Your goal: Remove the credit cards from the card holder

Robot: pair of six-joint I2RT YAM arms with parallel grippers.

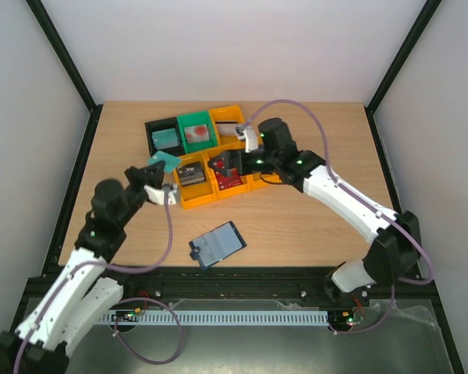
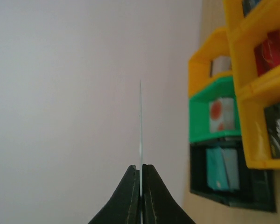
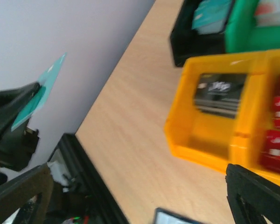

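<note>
A pale wooden table [image 1: 312, 234] edged by a black frame [image 1: 72, 199] stands between plain white walls [image 1: 218, 47]. A cluster of bins sits toward the table's far edge, a little left of its middle. There is a black bin [image 1: 150, 134] with a teal card [image 1: 166, 140] in it, and a green bin [image 1: 193, 117] beside it holding a white card with a red blot [image 1: 196, 135]. Next comes a far orange bin [image 1: 226, 111] with a grey card [image 1: 229, 128]. In front of these are a near orange bin [image 1: 200, 199] with a dark card [image 1: 191, 175] and a middle orange bin [image 1: 235, 189] with red cards [image 1: 231, 181]. The card holder [image 1: 217, 245] lies open and flat close to the near edge, about midway along it, apart from both arms. The left gripper [image 2: 141, 167] is raised just left of the bins, its jaws pressed together on a teal credit card [image 2: 141, 121] that sticks out beyond the fingertips. The right gripper [image 1: 234, 160] reaches over the orange bins, jaws spread wide with nothing between them.
</note>
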